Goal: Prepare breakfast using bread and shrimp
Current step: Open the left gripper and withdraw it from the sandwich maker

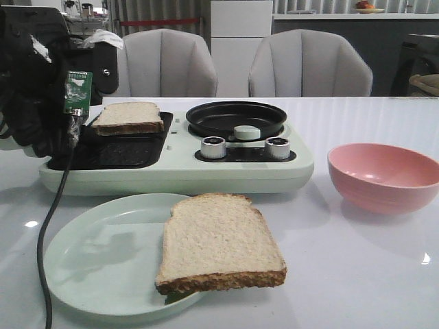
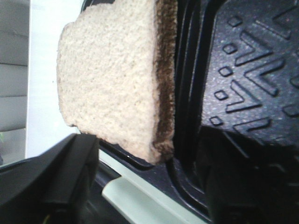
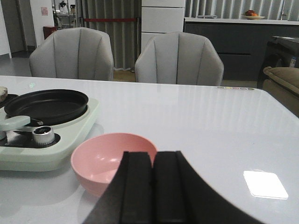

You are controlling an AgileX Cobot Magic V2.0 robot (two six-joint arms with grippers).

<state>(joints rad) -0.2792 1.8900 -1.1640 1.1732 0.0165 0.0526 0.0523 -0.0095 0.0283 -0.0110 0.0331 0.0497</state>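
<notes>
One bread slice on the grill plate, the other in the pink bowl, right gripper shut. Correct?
Not quite. The second bread slice lies on the pale green plate, not in the pink bowl, as the front view shows. The grill slice and shut right gripper are correct.

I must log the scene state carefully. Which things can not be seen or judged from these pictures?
- Shrimp: not seen in any view; the pink bowl interior is partly hidden by its rim.
- Left tool: front view shows only the arm's dark bulk; wrist view cuts the fingers at the edge.
- Bread on the grill plate: its contact underneath is hidden.
- Bread on the green plate covers the plate's right edge.
</notes>
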